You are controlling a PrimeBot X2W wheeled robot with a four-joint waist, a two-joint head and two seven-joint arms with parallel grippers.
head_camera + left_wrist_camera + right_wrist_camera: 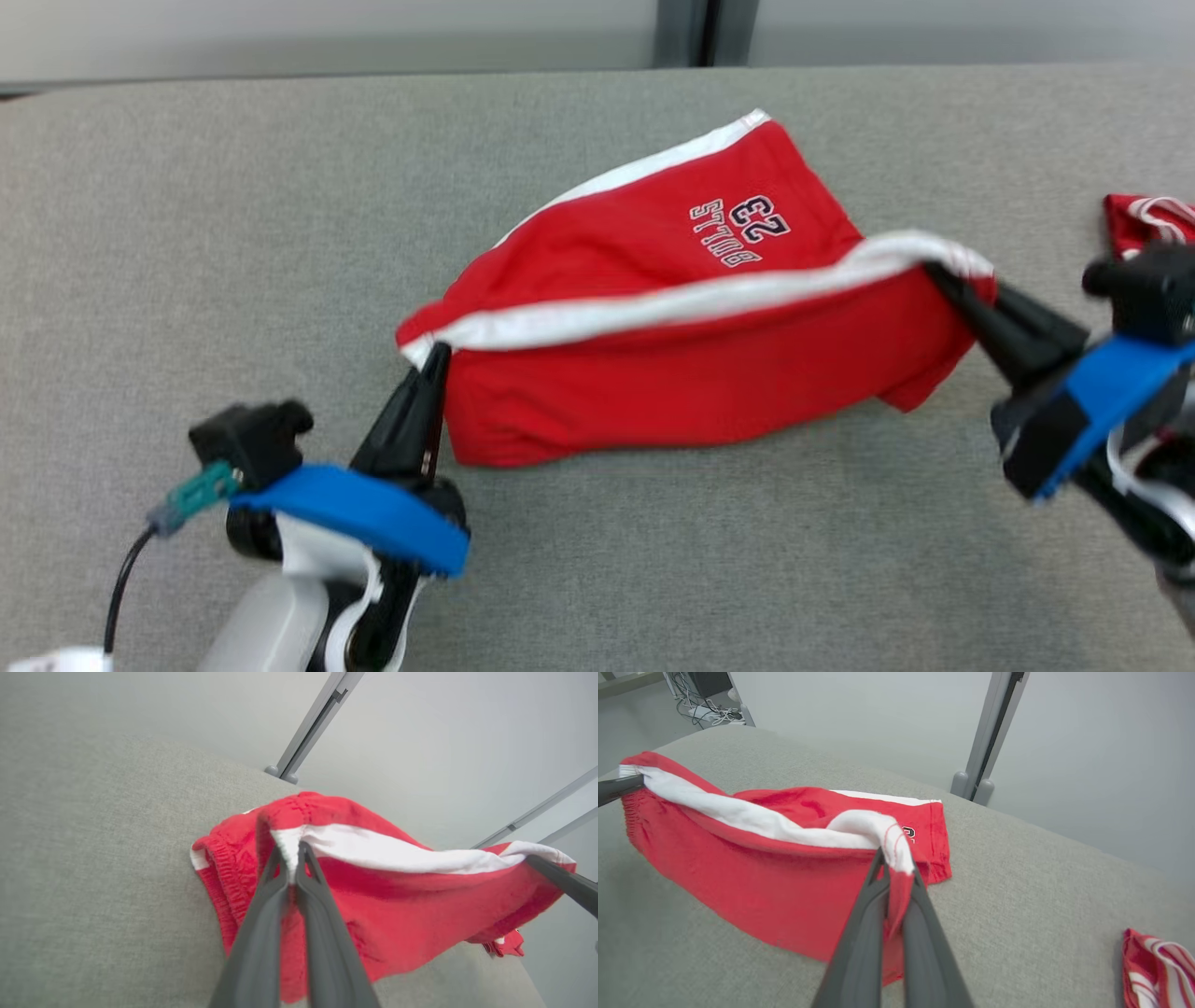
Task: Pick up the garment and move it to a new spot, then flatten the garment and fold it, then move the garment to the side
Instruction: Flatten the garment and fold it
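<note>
The garment (653, 308) is a pair of red shorts with white side stripes and a "23" print, partly lifted off the grey cloth table (187, 233). My left gripper (435, 355) is shut on its white-striped edge at the left end, also seen close up (292, 851). My right gripper (938, 273) is shut on the same striped edge at the right end (896, 856). The edge is stretched between the two grippers, and the fabric below it hangs down onto the table. The far part of the garment (896, 807) lies flat on the surface.
A second red and white striped cloth (1144, 219) lies at the table's right edge, behind my right gripper, and appears again (1157, 966). A grey upright post (985, 737) and pale wall stand beyond the table's far edge.
</note>
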